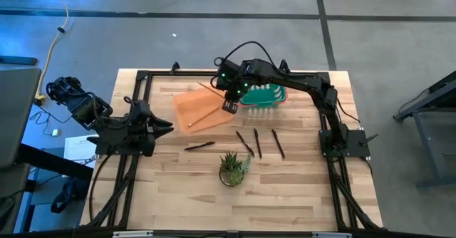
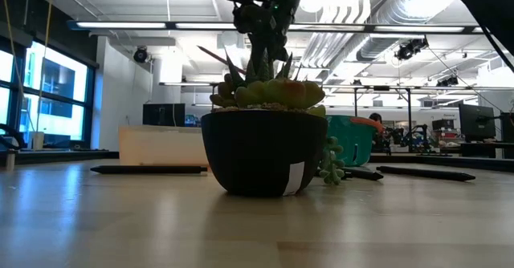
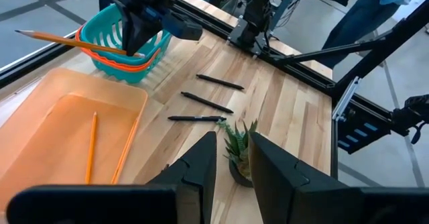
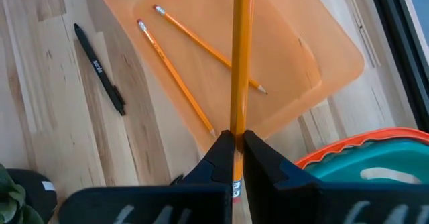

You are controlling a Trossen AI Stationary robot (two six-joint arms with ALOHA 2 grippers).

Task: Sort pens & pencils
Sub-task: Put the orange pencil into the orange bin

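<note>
Right gripper (image 4: 233,143): positioned above the right edge of the orange tray (image 4: 322,43), beside the teal basket (image 4: 375,167); the fingers are clenched on one pencil (image 4: 241,56), which is held clear of the tray and projects forward over it.
Held pencil, left wrist view: the pencil (image 3: 67,43) is seen level in the air, its sharpened tip pointing away from the basket (image 3: 124,49).
Pencils in tray: two more pencils (image 4: 177,83) are lying loose on the tray floor, close together and unevenly angled.
Pens: four dark pens are lying on the wooden table (image 1: 299,174); three (image 1: 258,144) are grouped between the basket and the potted plant (image 1: 232,168), and one pen (image 1: 199,146) lies apart, just off the tray's corner.
Left gripper (image 3: 231,150): parked at the table's left side, pointing toward the plant; the fingers are parted a little with nothing between them.
Person: a sleeve is partly visible beyond the far table edge in the left wrist view.
</note>
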